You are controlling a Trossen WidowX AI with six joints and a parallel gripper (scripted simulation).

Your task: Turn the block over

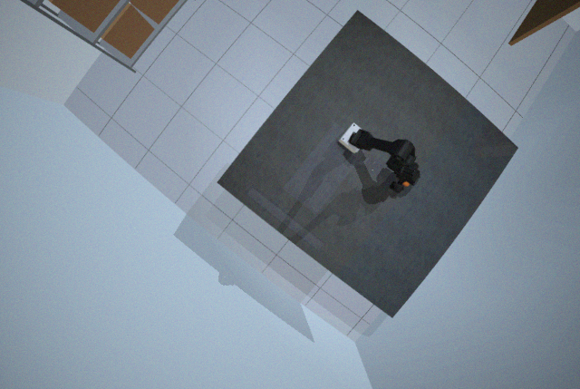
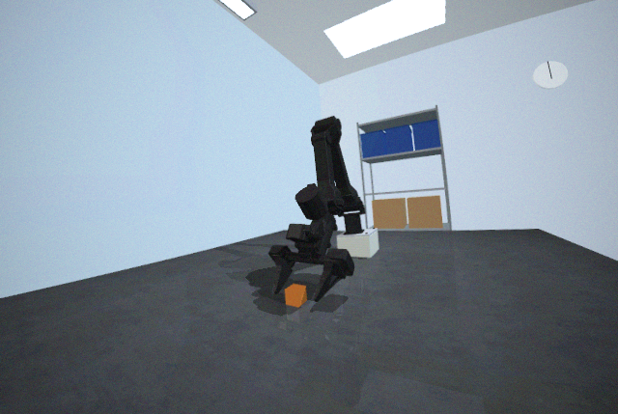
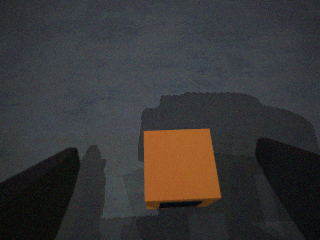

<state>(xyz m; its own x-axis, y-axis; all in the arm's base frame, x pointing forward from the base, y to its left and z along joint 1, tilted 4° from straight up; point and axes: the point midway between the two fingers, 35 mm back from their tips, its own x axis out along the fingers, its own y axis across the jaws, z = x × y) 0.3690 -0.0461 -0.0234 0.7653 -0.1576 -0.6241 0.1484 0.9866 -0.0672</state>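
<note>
Block, orange, one: apparently resting on the table, between the jaws. Jaws: released, spread wide, apart from both sides. Dark mark: on a side face; top face plain. Progress: probably halfway. Outstanding: seemingly a further quarter-turn, mark downward, then setting down.

Dim, grainy tabletop; overlapping shadows

Block's underside — hidden; dark marking — mostly foreshortened.
</note>
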